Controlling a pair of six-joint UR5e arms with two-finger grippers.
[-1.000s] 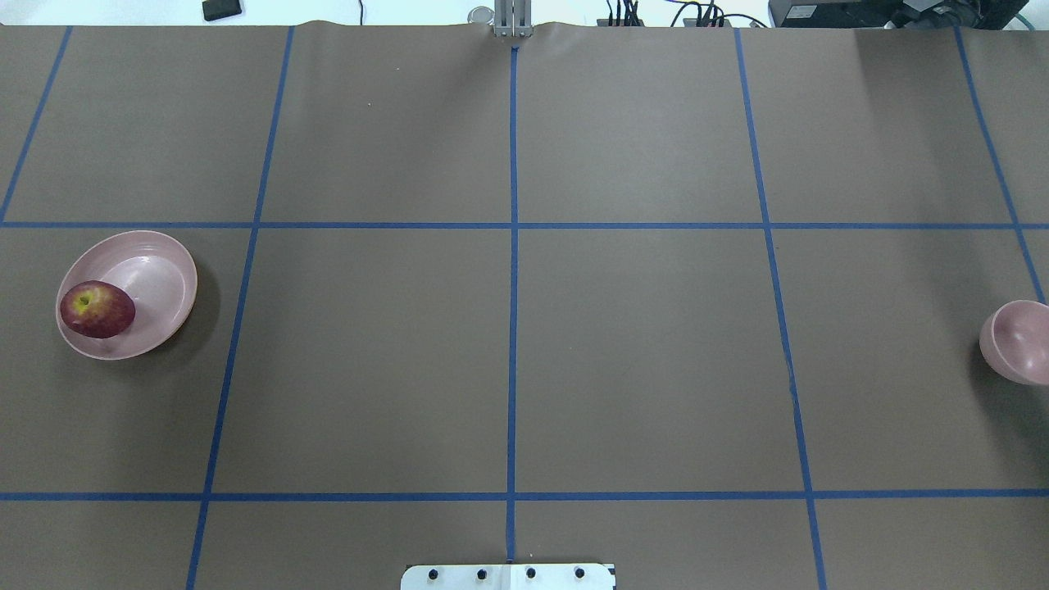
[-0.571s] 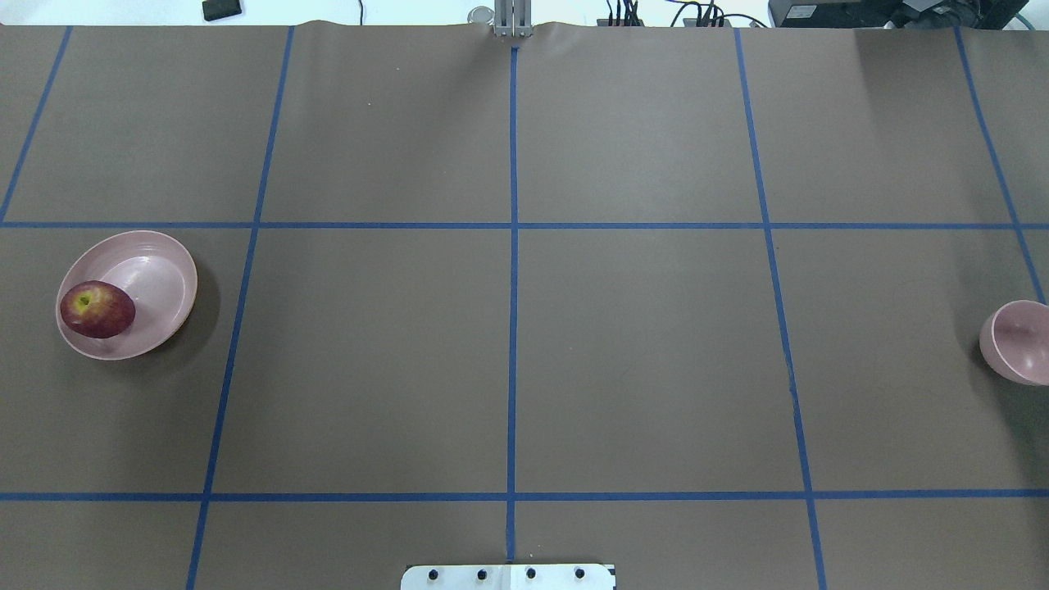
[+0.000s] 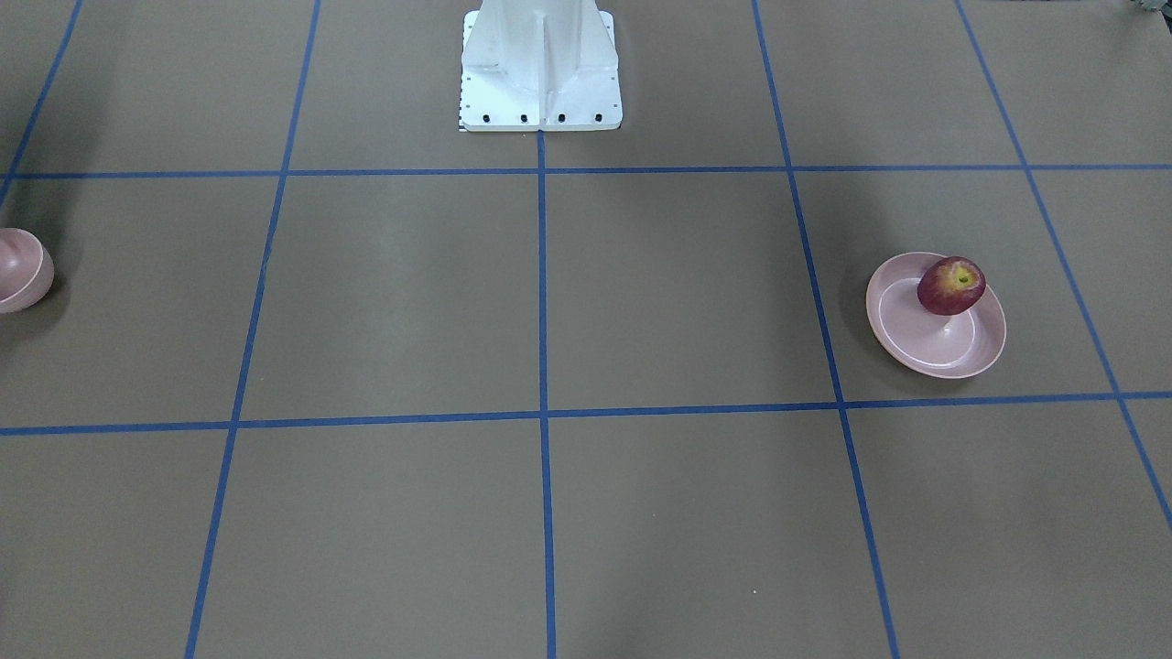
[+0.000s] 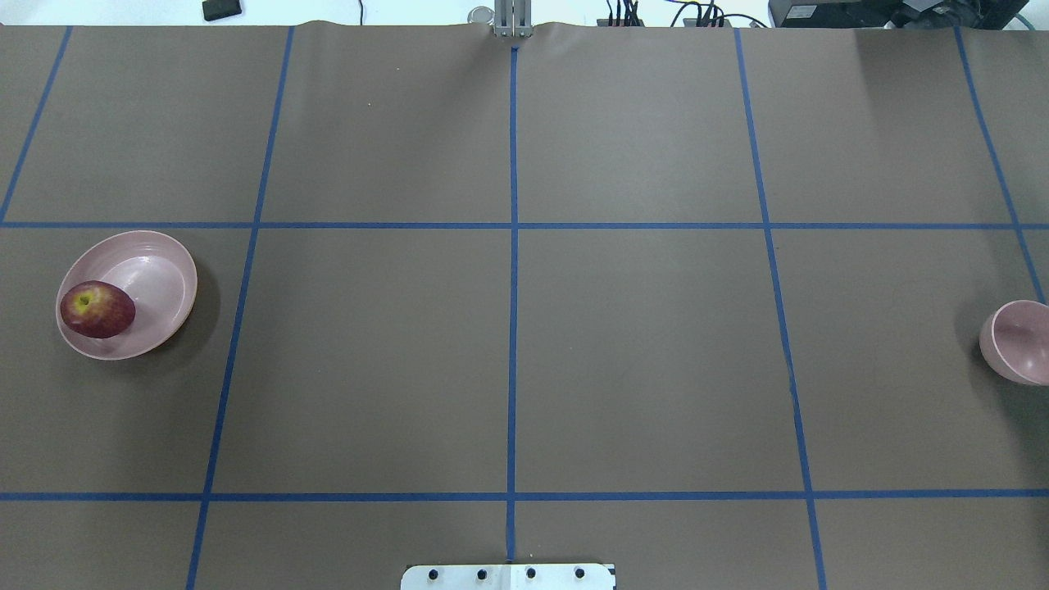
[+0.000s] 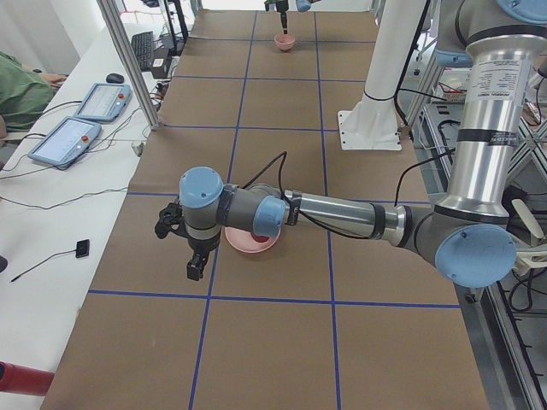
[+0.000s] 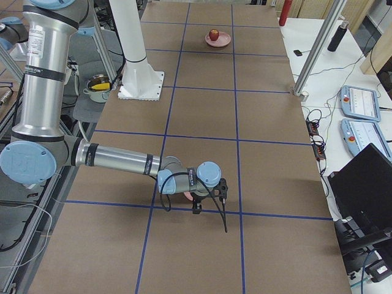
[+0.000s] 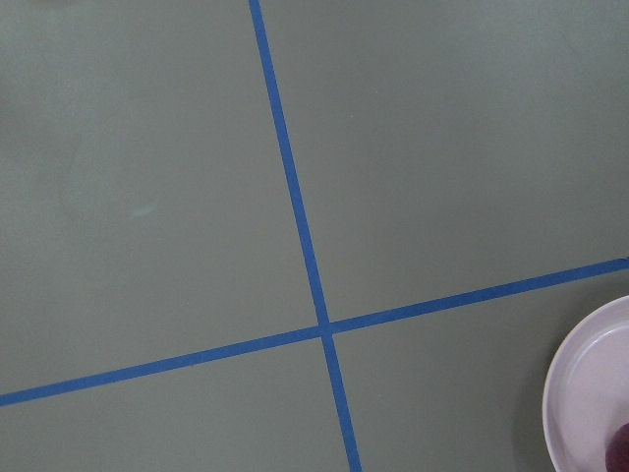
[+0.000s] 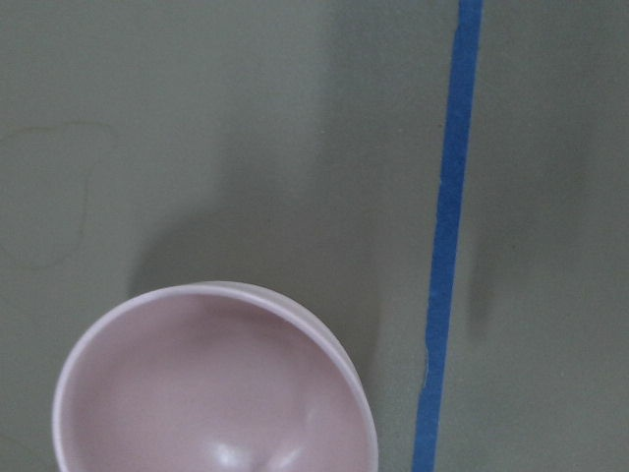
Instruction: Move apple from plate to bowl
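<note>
The dark-red apple lies on the near-left part of the wide pale-pink plate at the table's left end; both also show in the front view, apple on plate. The small deep pink bowl stands at the far right edge and holds nothing. My left gripper hangs just beside the plate, toward the table's end; the left wrist view shows the plate's rim. My right gripper hovers by the bowl. I cannot tell whether either is open or shut.
The white robot base stands at the table's middle near edge. Blue tape lines divide the brown table cover. Aluminium posts and a side desk with tablets stand beyond the table's far edge.
</note>
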